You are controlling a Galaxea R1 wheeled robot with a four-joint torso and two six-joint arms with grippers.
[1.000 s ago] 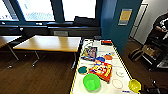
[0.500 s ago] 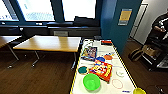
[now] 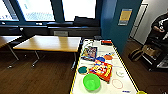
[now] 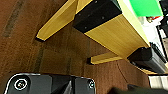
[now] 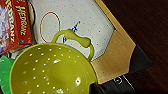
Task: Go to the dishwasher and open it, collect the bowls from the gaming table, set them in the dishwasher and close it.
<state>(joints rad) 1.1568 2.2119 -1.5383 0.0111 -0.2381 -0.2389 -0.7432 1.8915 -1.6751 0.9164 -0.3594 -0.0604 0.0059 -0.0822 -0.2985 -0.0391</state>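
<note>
The gaming table (image 3: pixel 130 82) runs away from me at centre right, white-topped with a yellow edge. On it lie a large green bowl (image 3: pixel 91 82) nearest me, a small teal bowl (image 3: pixel 82 70), a blue bowl (image 3: pixel 100 59), an orange bowl (image 3: pixel 108 57) and a white bowl (image 3: pixel 120 73). A yellow-green colander (image 5: pixel 52 72) with a looped handle looms close in the right wrist view, over the table's near right corner (image 5: pixel 117 60). It is held in my right gripper. The green bowl's rim (image 5: pixel 3 72) shows beside it. The dishwasher is out of view.
A red game box (image 3: pixel 102 70) and a second box (image 3: pixel 89 53) lie among the bowls. Wooden-topped tables (image 3: pixel 50 43) stand to the left on the dark wood floor. A person (image 3: pixel 160 27) stands at far right beside a dark rack (image 3: pixel 155 56). The table's wooden legs (image 4: pixel 57 21) show in the left wrist view.
In the head view the colander has slid down and right towards the picture's corner. The table, the bowls and the boxes keep their places.
</note>
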